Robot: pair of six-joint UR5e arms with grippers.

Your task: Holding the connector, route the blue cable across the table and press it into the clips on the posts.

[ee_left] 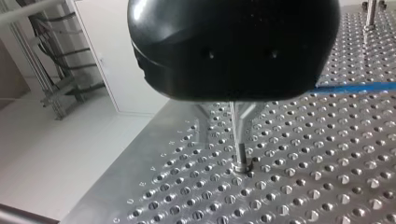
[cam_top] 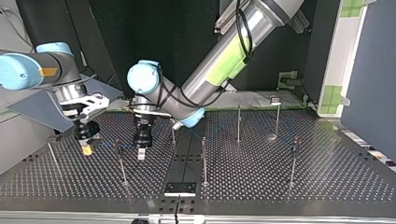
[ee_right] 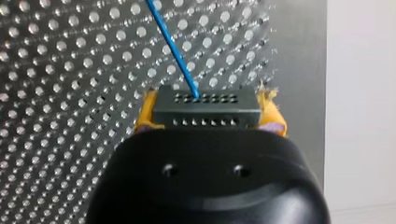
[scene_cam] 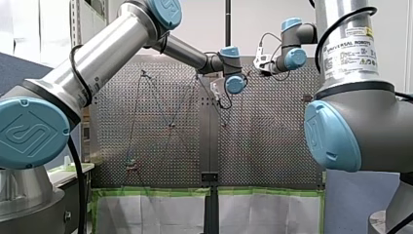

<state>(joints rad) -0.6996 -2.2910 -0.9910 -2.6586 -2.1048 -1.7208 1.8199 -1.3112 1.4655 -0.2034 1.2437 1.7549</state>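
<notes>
my right gripper (ee_right: 208, 111) is clamped on the connector (ee_right: 205, 105), blue cable (ee_right: 173, 49) runs straight out ahead over the counter (cam_top: 280, 186) toward the post (cam_top: 120, 161) between both arms; my left gripper (cam_top: 140, 153) hangs just beside it, can't tell if it's apart or together

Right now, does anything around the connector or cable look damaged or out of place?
Nothing is spilled or askew. The connector sits squarely between the yellow pads of my right gripper, with the blue cable leaving it straight. Only oddity: the pads' edges look frayed.
</notes>
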